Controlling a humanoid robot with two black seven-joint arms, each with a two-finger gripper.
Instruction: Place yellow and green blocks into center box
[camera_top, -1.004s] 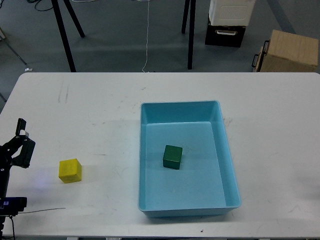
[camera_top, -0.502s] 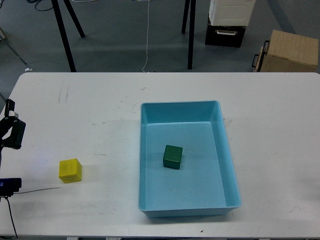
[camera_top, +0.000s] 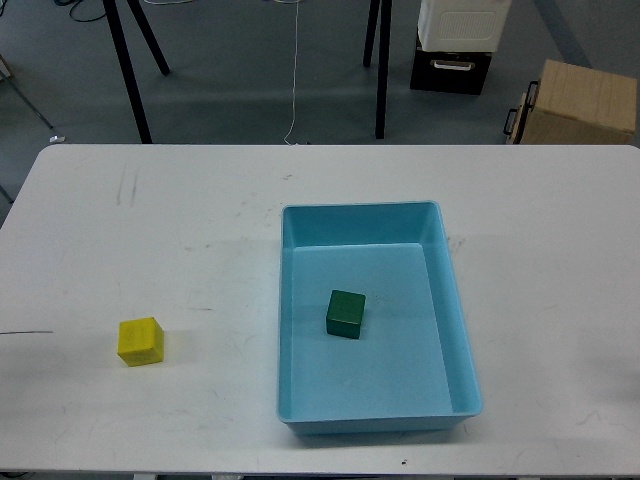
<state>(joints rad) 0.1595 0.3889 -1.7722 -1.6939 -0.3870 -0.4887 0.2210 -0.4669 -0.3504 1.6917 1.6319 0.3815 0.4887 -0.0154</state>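
Note:
A green block (camera_top: 345, 313) lies inside the light blue box (camera_top: 460, 330) at the middle of the white table. A yellow block (camera_top: 140, 341) sits on the table to the left of the box, well apart from it. Neither of my grippers is in the head view. Only a thin dark wire (camera_top: 25, 332) shows at the left edge of the frame.
The white table (camera_top: 180, 230) spreads around the box. Beyond its far edge are black stand legs (camera_top: 128, 70), a black and white case (camera_top: 455, 45) and a wooden cabinet (camera_top: 578, 103) on the floor.
My left gripper has moved up and out past the left edge of the view. The blocks and the box have not moved.

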